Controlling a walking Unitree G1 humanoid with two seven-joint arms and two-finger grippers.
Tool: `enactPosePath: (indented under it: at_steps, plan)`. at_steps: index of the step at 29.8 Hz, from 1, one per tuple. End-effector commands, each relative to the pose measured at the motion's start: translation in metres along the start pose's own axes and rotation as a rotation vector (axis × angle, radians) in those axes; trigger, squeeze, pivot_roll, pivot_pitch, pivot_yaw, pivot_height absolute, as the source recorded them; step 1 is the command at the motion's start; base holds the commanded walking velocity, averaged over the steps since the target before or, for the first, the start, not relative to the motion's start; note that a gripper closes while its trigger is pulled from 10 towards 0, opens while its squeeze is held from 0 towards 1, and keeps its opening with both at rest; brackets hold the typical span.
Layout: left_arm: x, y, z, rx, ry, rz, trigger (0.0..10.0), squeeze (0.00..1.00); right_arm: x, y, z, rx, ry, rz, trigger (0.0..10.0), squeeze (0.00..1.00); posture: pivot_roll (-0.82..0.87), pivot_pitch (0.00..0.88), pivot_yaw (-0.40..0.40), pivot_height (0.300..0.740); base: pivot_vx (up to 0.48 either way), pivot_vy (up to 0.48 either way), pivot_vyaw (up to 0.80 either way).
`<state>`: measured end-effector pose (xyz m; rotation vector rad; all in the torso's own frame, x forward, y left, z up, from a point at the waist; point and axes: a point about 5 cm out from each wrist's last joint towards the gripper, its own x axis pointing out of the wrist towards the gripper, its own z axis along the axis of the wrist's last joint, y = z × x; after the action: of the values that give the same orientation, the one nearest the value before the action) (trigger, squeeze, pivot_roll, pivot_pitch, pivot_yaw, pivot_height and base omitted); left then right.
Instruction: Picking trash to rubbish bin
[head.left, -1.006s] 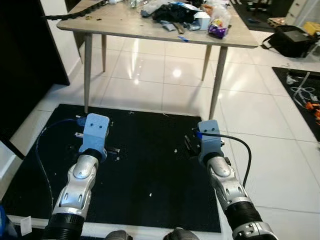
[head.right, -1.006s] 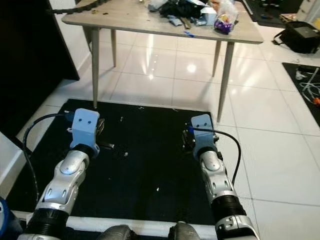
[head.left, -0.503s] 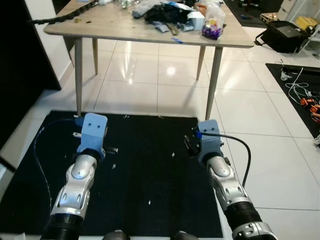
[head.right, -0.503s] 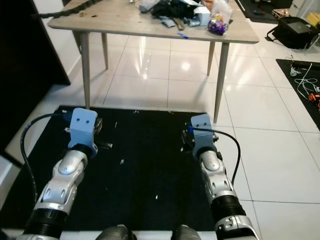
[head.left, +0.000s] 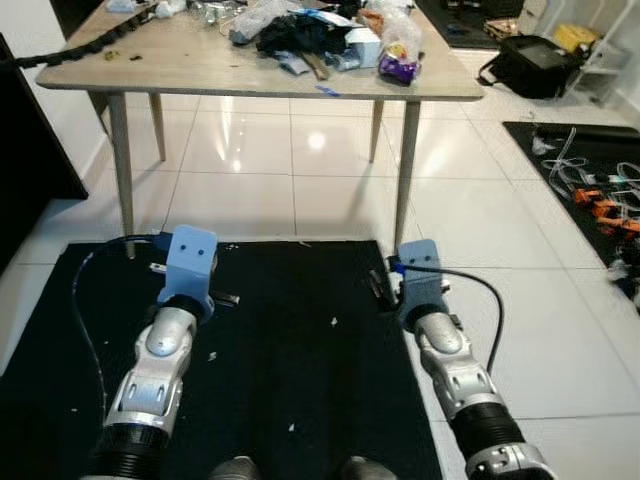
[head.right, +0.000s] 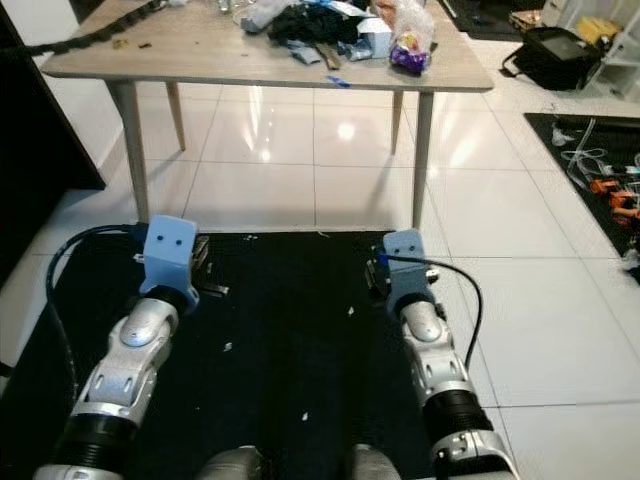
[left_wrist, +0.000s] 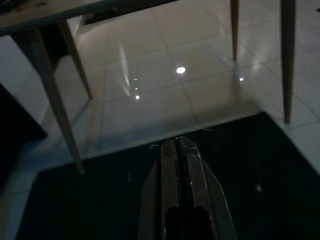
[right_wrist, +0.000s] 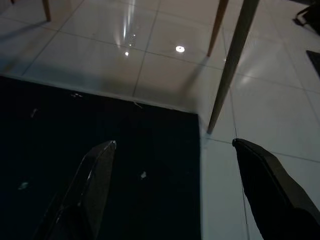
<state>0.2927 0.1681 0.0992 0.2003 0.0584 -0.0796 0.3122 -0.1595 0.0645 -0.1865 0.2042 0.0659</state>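
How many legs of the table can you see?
4. The wooden table has two near legs, one at the left and one at the right, plus two far legs, left and right.

A mat (head.left: 290, 340) lies on the floor (head.left: 480, 230) just before the counter (head.left: 200, 65). A heap of trash (head.left: 320, 30) sits on the counter. A bag (head.left: 530, 65) rests on the floor to its right.
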Motion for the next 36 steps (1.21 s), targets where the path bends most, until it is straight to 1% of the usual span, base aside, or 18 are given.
enactPosePath:
  at_steps: [1, 20, 28, 36]
  plan:
    - [0.0003, -0.0022, -0.0013, 0.006, 0.011, -0.011, 10.0, 0.0, -0.0012, -0.0052, -0.0016, 0.009, 0.004, -0.019, 10.0, 0.0, 0.05, 0.036, -0.025, 0.74, 0.285, 0.0, 0.0]
    - [0.0005, -0.002, -0.0014, 0.008, 0.013, -0.012, 10.0, 0.0, -0.001, -0.0059, -0.0008, 0.013, -0.002, -0.023, 10.0, 0.0, 0.05, 0.032, -0.027, 0.74, 0.283, 0.0, 0.0]
    - [0.0013, -0.0021, -0.0013, 0.009, 0.01, -0.012, 10.0, 0.0, -0.0001, -0.0065, 0.0, 0.01, -0.005, -0.024, 10.0, 0.0, 0.05, 0.02, -0.029, 0.74, 0.28, 0.0, -0.61]
    - [0.0015, -0.0026, -0.0016, 0.01, 0.01, -0.015, 10.0, 0.0, 0.0013, -0.0083, 0.0022, 0.005, -0.012, -0.026, 10.0, 0.0, 0.05, 0.008, -0.032, 0.74, 0.283, 0.0, 0.0]
